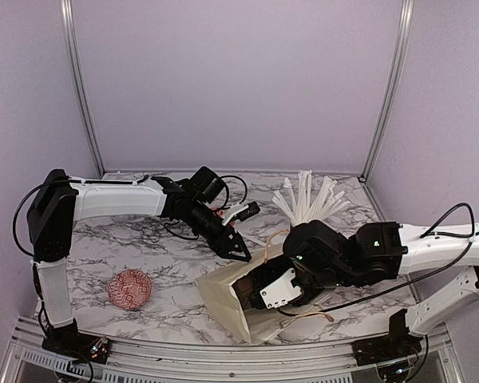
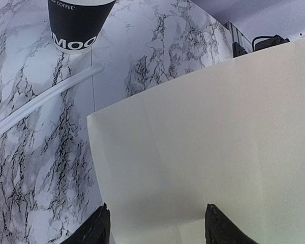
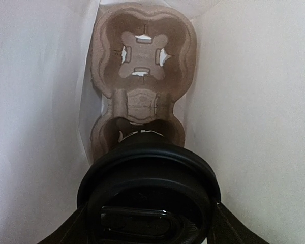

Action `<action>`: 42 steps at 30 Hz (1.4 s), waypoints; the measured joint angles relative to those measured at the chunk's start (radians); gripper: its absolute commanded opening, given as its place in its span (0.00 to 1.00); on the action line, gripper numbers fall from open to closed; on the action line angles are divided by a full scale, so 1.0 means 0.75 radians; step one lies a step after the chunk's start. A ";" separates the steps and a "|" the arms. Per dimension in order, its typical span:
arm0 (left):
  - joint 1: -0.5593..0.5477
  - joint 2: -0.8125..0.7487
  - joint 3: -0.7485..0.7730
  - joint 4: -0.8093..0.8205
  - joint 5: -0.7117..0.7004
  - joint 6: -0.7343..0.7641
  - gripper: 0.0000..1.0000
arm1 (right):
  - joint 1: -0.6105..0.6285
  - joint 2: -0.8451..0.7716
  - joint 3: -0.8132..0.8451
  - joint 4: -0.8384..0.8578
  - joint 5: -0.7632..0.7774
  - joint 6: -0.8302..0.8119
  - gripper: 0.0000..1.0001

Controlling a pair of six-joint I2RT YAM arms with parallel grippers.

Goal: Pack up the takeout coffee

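One red-and-white bowl [image 1: 129, 289] sits alone on the marble desk [image 1: 144, 239] at the left. Toward the middle, the left claw [image 1: 238, 249] is spread, its fingertips [image 2: 94, 230] against the upper panel of the cream paper bag [image 1: 219, 295], which lies on its side. Inside the bag, the right claw [image 3: 147, 226] clasps the takeout coffee [image 3: 148, 173] at its black lid. The cup's long axis runs down the bag's length. Its lid faces the mouth and its base points to the nearer well of a cardboard carrier [image 3: 142, 56]. Behind and to the right stands a black cup of straws [image 1: 311, 199].
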 measured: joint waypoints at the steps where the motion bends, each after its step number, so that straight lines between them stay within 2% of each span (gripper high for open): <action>1: 0.003 0.005 0.000 0.000 0.000 0.000 0.64 | -0.003 0.000 -0.004 0.006 -0.002 -0.004 0.36; 25: 0.035 0.025 0.000 -0.001 0.003 0.006 0.64 | -0.067 0.088 -0.013 0.083 -0.088 -0.058 0.36; 36: 0.066 0.011 -0.014 -0.021 -0.007 0.029 0.66 | -0.081 0.231 0.230 -0.148 -0.219 0.034 0.35; 42: 0.136 -0.091 -0.027 -0.067 -0.078 0.055 0.67 | -0.090 0.325 0.382 -0.323 -0.329 0.100 0.35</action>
